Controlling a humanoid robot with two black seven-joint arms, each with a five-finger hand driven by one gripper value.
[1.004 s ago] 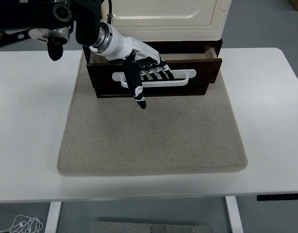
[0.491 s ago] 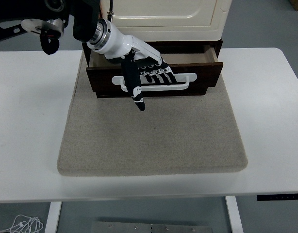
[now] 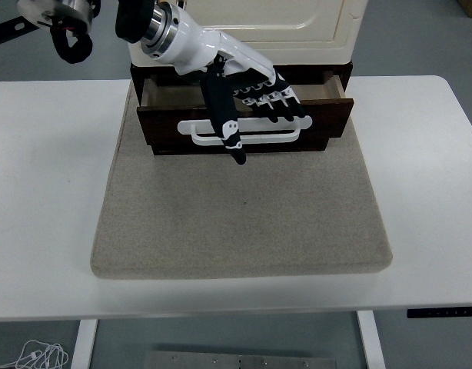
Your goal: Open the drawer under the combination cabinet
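Observation:
The dark brown drawer (image 3: 328, 119) under the cream cabinet (image 3: 259, 23) stands partly pulled out, its inside showing behind the front. A white bar handle (image 3: 274, 138) runs across the drawer front. My left hand (image 3: 259, 104) hovers over the middle of the drawer front, above the handle. Its fingers (image 3: 286, 108) are stretched out and spread to the right and its thumb (image 3: 234, 142) points down across the handle. It holds nothing. The right arm is out of view.
The cabinet and drawer stand at the back of a grey felt mat (image 3: 244, 223) on the white table (image 3: 44, 192). My left arm's black joints hang above the table's back left.
My left hand has lifted up and to the right, and its fingers have come away from the handle. The drawer stays pulled out about as far as before.

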